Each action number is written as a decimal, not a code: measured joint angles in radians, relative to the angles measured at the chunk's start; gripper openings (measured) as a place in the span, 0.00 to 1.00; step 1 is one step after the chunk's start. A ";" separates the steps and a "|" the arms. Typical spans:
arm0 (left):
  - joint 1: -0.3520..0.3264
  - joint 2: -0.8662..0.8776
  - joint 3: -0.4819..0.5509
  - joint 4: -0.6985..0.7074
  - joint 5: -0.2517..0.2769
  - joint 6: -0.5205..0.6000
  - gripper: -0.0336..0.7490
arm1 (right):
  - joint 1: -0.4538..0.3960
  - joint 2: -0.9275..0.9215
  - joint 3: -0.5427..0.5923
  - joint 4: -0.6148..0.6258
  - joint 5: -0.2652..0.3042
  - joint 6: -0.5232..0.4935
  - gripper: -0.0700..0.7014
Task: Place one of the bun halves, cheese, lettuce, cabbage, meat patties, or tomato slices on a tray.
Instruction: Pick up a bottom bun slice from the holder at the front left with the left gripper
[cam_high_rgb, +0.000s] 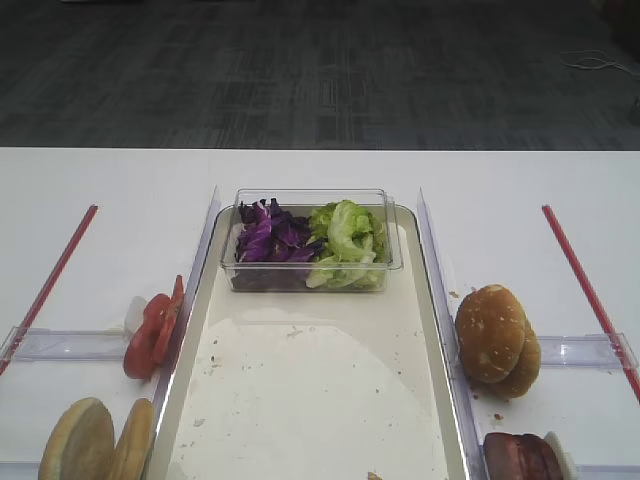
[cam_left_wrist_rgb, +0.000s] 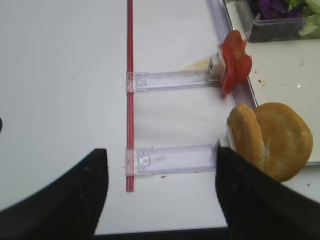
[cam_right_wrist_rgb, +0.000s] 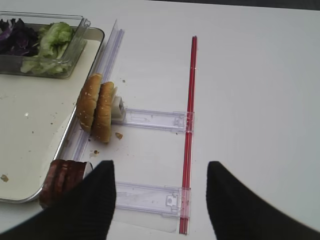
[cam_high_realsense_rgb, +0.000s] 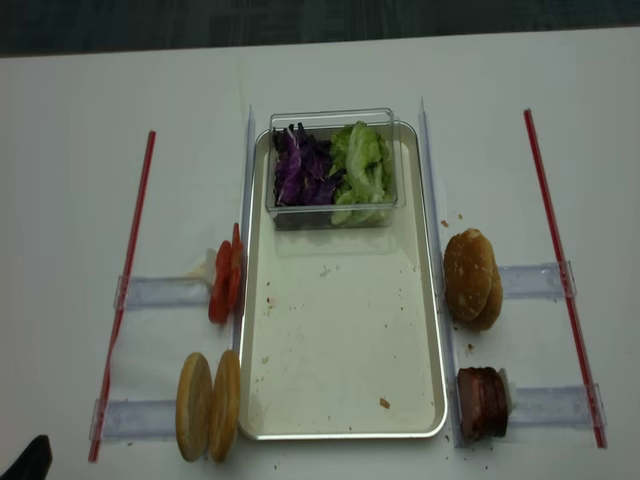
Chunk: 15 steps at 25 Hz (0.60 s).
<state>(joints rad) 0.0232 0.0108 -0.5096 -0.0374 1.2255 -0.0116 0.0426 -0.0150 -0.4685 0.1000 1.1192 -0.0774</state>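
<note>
The silver-rimmed tray (cam_high_realsense_rgb: 340, 360) lies in the middle with a bare, crumb-speckled floor. Purple cabbage (cam_high_realsense_rgb: 298, 168) and green lettuce (cam_high_realsense_rgb: 362, 165) sit in a clear box (cam_high_rgb: 310, 238) at its far end. Left of the tray, tomato slices (cam_left_wrist_rgb: 234, 62) and bun halves (cam_left_wrist_rgb: 270, 140) stand on edge. Meat patties (cam_right_wrist_rgb: 62, 180) stand on edge on its right. No cheese is in view. My left gripper (cam_left_wrist_rgb: 161, 150) hangs open over the table, its right finger just beside the bun halves. My right gripper (cam_right_wrist_rgb: 161, 165) is open and empty, its left finger close to the patties.
Two domed speckled bun tops (cam_high_realsense_rgb: 472, 278) stand on edge right of the tray. Clear plastic rails (cam_left_wrist_rgb: 172, 80) hold each food stack and run out to red strips (cam_high_realsense_rgb: 128, 270) on both sides. Crumbs lie near the bun tops.
</note>
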 joint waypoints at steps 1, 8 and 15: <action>0.000 0.020 -0.006 0.000 0.006 0.000 0.64 | 0.000 0.000 0.000 0.000 0.000 0.000 0.63; 0.000 0.127 -0.038 0.000 0.039 -0.036 0.64 | 0.000 0.000 0.000 0.000 0.000 0.000 0.63; 0.000 0.196 -0.051 0.000 0.040 -0.064 0.64 | 0.000 0.000 0.000 0.000 0.000 0.000 0.63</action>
<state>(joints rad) 0.0232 0.2066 -0.5604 -0.0374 1.2659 -0.0757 0.0426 -0.0150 -0.4685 0.1000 1.1192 -0.0774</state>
